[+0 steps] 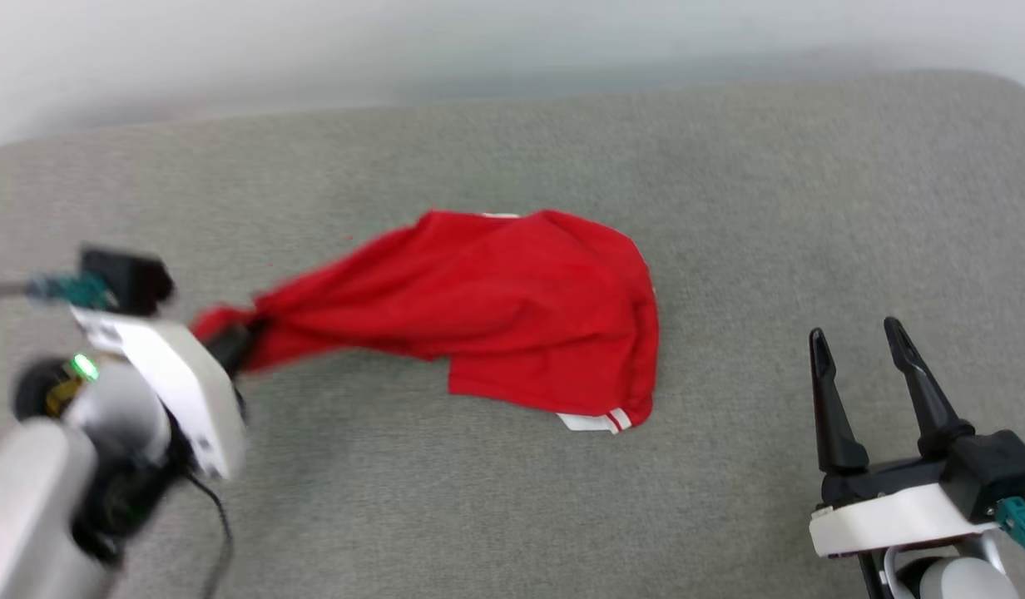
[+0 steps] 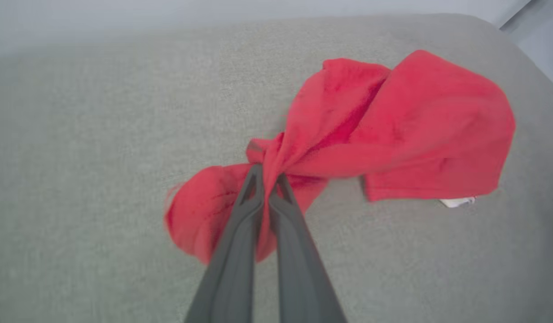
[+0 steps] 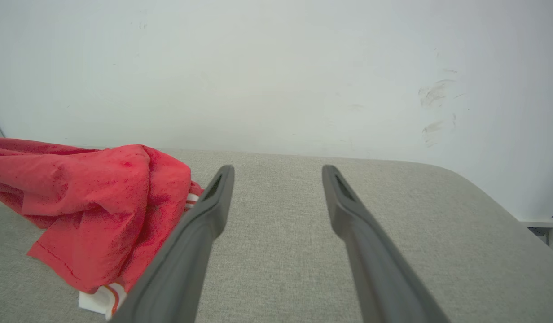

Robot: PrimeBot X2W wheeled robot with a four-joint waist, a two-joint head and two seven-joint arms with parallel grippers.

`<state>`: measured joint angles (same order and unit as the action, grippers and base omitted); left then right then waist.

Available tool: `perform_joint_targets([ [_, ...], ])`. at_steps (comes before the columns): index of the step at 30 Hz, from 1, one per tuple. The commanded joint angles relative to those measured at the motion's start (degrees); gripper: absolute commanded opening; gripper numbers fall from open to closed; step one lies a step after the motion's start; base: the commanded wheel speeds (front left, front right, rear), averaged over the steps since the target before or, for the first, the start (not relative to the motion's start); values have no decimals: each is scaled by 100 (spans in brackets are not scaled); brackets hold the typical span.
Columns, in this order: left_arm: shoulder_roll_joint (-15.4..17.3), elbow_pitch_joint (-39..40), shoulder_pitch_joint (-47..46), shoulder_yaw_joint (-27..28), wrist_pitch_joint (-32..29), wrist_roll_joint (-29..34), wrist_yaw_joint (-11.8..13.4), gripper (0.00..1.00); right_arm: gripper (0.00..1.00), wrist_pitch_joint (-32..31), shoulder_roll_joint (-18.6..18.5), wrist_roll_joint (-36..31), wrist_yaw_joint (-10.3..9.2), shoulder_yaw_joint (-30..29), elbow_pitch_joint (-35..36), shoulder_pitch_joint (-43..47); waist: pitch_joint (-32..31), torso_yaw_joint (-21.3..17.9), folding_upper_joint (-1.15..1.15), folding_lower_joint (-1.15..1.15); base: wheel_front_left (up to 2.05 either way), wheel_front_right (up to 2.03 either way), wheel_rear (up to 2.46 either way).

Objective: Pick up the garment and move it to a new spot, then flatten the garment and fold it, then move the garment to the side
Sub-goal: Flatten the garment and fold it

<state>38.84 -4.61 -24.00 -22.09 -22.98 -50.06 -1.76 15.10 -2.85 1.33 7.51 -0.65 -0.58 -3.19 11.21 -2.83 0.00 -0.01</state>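
The garment is a crumpled red shirt lying in the middle of a grey padded surface, with a bit of white striped trim poking out at its near right corner. My left gripper is shut on the garment's left end, and the cloth stretches from there toward the main heap. In the left wrist view the garment bunches between the closed fingers of the left gripper. My right gripper stands open at the lower right, apart from the garment, nothing between its fingers in the right wrist view.
The grey padded surface spreads wide around the garment, with a rounded far right corner. A pale wall rises behind it. A dark cable hangs from my left wrist.
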Motion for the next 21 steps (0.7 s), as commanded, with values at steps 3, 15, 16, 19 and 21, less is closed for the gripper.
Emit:
perform_joint_targets([
  [3,-115,848,852,-265,-93,-109,201,0,100,10,-4,-27,-3,-51,-54,172,-460,365,0,1,0,0,0],
  [15,-952,1131,1864,-1864,-401,220,50,0,100,9,-5,-104,-3,63,-124,263,-772,474,0,1,0,0,0],
  [16,-1056,1006,1852,-1968,-420,226,0,0,100,9,-4,-110,-4,65,-130,277,-765,458,0,1,0,0,0],
  [19,-1288,618,1743,-2237,-432,323,-150,0,100,9,-4,-127,-3,102,-138,275,-729,393,0,1,0,0,0],
  [21,-1330,473,1687,-2306,-395,405,-184,4,100,9,-4,-124,-3,113,-134,266,-712,366,0,1,0,0,0],
])
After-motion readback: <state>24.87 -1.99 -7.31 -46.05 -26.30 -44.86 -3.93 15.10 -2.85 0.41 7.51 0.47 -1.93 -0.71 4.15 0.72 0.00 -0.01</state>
